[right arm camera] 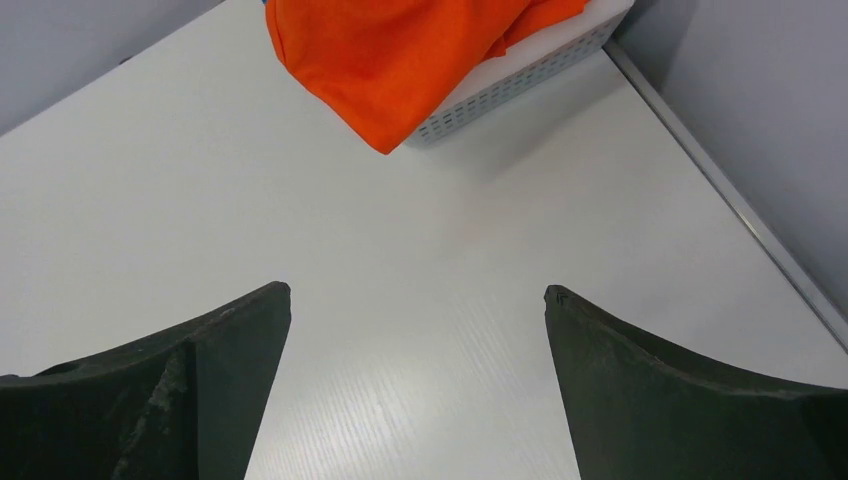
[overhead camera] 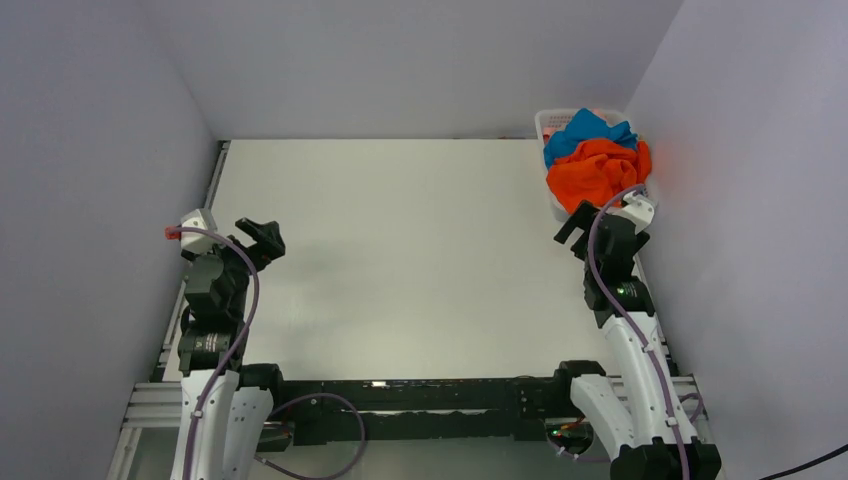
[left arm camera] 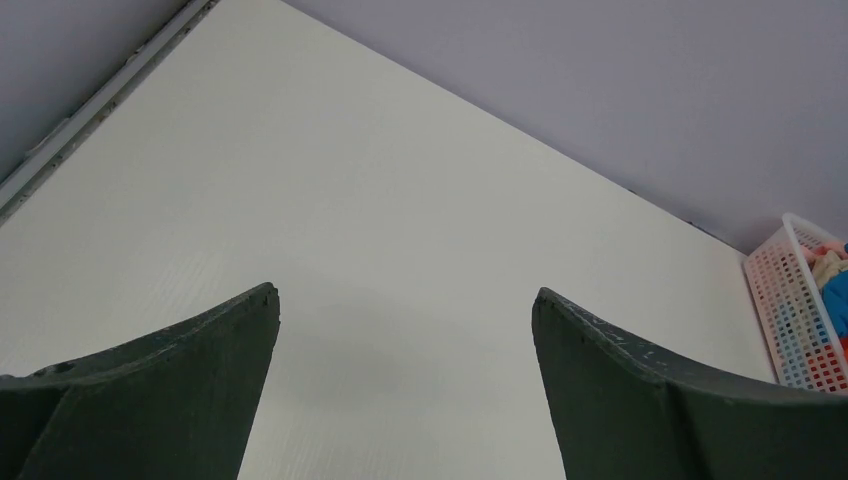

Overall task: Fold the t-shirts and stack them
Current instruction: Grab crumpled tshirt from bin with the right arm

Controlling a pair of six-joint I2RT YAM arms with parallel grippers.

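- Orange t-shirt (right arm camera: 400, 60) lies bunched in a white mesh basket (right arm camera: 520, 85), just ahead of the right gripper (right arm camera: 417, 295). One fold spills over the basket's rim and hangs down toward the gap between the jaws, not touching them.
- Teal t-shirt (overhead camera: 585, 132) sits crumpled beyond the orange one, farther from the right jaws, at the basket's far end.
- Neither shirt is spread out, so no long axis or facing can be told. The heap as a whole runs away from the right jaws along the side wall (overhead camera: 740, 200).
- Right jaws stand wide apart, holding nothing, above the bare white table (overhead camera: 400, 250).
- Left gripper (left arm camera: 405, 295) is likewise spread wide and empty. The basket is well apart from it, far ahead and to the right.
- Plain grey walls enclose the table on three sides.
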